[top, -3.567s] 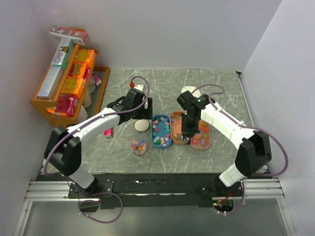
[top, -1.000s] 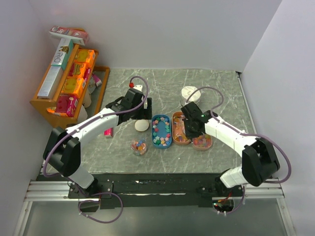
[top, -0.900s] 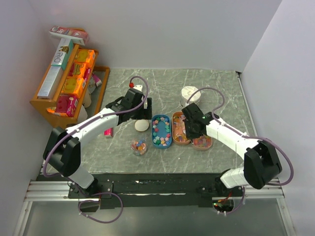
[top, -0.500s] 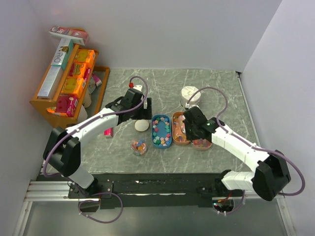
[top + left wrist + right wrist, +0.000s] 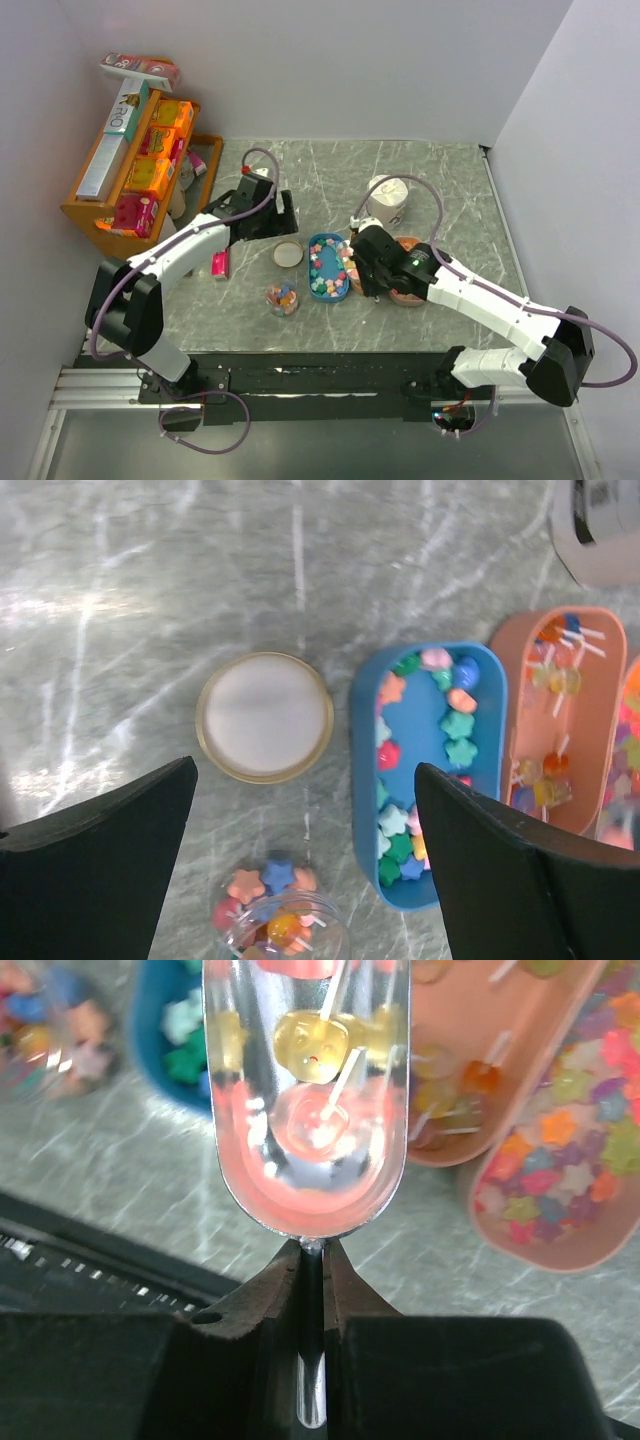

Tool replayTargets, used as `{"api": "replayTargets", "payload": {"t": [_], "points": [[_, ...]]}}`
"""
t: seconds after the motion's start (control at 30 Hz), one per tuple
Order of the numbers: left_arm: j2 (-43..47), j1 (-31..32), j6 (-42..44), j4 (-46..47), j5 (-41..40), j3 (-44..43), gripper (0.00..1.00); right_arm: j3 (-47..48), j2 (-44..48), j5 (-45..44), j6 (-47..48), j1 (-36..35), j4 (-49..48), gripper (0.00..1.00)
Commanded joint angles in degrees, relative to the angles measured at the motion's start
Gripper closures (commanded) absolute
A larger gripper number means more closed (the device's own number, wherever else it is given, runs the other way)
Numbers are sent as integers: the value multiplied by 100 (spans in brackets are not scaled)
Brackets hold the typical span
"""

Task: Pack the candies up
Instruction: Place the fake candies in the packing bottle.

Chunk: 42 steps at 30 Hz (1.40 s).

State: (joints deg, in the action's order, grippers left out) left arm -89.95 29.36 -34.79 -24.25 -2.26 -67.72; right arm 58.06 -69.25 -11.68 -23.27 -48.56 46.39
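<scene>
Grey marbled patterning is seen across the table [image 5: 450, 170], on which three oblong trays are laid side by side near the middle. Star-shaped candies [image 5: 458, 723] in green, pink, blue and orange are held in the blue tray [image 5: 430, 770]. Stick candies in yellow and orange are held in the peach tray [image 5: 592, 730] just beside it, and pink, purple and yellow stars are heaped in the second peach tray [image 5: 575, 1260] on its other side. More mixed candies are seen in a small clear jar [image 5: 275, 920], stood open on the table near the blue tray's near-left corner. A round white lid [image 5: 265, 717] is laid flat beside the blue tray, apart from the jar. The right gripper [image 5: 312, 1260] is pressed onto the thin handle of a metal scoop [image 5: 305, 1160], so that the handle is pinched between its two fingers. Yellow and pink stick candies are carried in the scoop's bowl, which is held above the table with the blue tray to one side and the peach trays to the other. The left gripper [image 5: 305, 770] is spread wide with nothing between its fingers [image 5: 100, 870], and is held above the lid and the jar. A white cup [image 5: 388, 200] is stood behind the trays and a pink packet [image 5: 219, 264] is laid to the left of the lid. A wooden shelf [image 5: 85, 218] stacked with orange boxes [image 5: 150, 175] is set at the table's left edge.
</scene>
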Motion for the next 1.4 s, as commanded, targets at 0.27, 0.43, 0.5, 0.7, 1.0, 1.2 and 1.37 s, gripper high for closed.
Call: {"api": "replayTargets", "payload": {"t": [0.27,0.43,0.5,0.7,1.0,1.2,1.37], "points": [[-5,-449,-503,-150,182,128,3,1602,-1194,543,-556,-1015,1091,100],[-22,-484,-503,-150,182,163,4,2349,-1810,764,-530,-1331,1495,100],[-31,-502,-503,-124,182,172,3,2577,-2021,825,-495,-1402,1610,100],[-49,-546,-512,-141,182,207,4,2982,-2443,1133,-328,-1543,1837,100],[-75,-590,-520,-150,270,216,4,3861,-3234,1484,-73,-1543,2787,100],[-58,-599,-512,-150,270,207,4,4152,-3481,1713,-20,-1534,3095,100],[-66,-607,-520,-159,261,216,4,4432,-3717,1766,6,-1534,3306,100]]}}
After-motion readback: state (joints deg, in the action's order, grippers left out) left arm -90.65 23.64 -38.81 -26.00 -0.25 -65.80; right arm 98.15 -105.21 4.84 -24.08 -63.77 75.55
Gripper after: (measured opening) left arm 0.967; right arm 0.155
